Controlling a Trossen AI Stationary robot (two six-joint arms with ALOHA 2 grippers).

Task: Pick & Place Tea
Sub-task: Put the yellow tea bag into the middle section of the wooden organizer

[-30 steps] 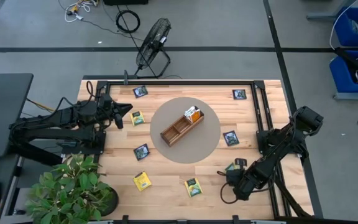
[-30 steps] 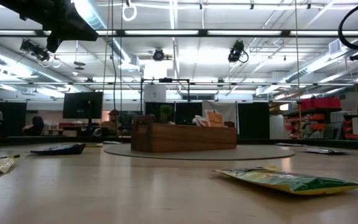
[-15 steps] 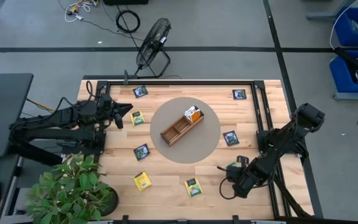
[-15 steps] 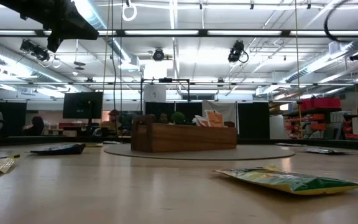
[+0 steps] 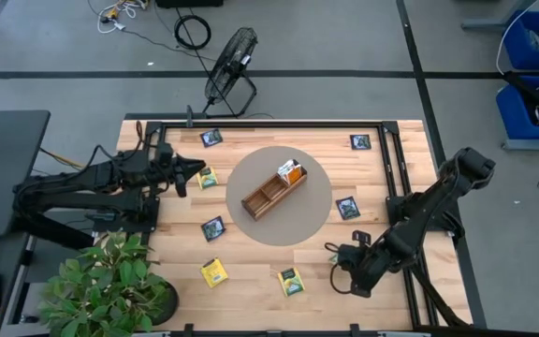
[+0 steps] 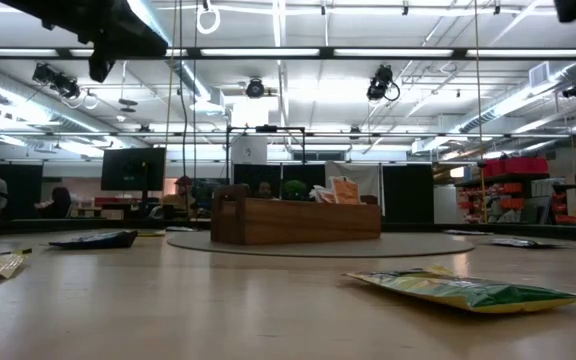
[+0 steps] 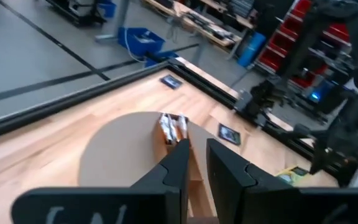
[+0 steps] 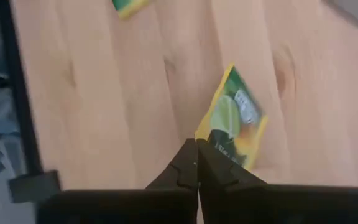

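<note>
- Right gripper (image 8: 197,163) sits low over the near right part of the table (image 5: 382,187), fingers pinched tight on the corner of a green packet (image 8: 234,118). That packet hangs from the fingertips above the wood, in the right wrist view.
- From above, the right gripper (image 5: 338,265) is just off the edge of the round mat (image 5: 321,211), near the table's front right.
- Left gripper (image 5: 197,169) hovers by the table's left side, next to a yellow packet (image 5: 207,177). Its fingers (image 7: 176,163) stand a narrow gap apart, and nothing shows between them.
- The wooden tray (image 5: 273,190) lies on a diagonal at the middle of the mat. Orange-and-white packets (image 5: 290,170) stand upright in its far end compartment; the other two compartments look bare.
- Loose packets lie flat all round the mat: a dark one (image 5: 211,138) at the far left, a dark one (image 5: 360,142) at the far right, one (image 5: 347,207) right of the mat, one (image 5: 213,227) left of the mat.
- Along the near edge, a yellow packet (image 5: 214,271) and a yellow-green packet (image 5: 290,281) lie well apart.
- At table height, a green-yellow packet (image 6: 468,290) lies in the foreground with the tray (image 6: 296,219) behind it.
- A potted plant (image 5: 110,285) stands at the near left corner, and a fan (image 5: 229,61) sits on the floor beyond the table.
</note>
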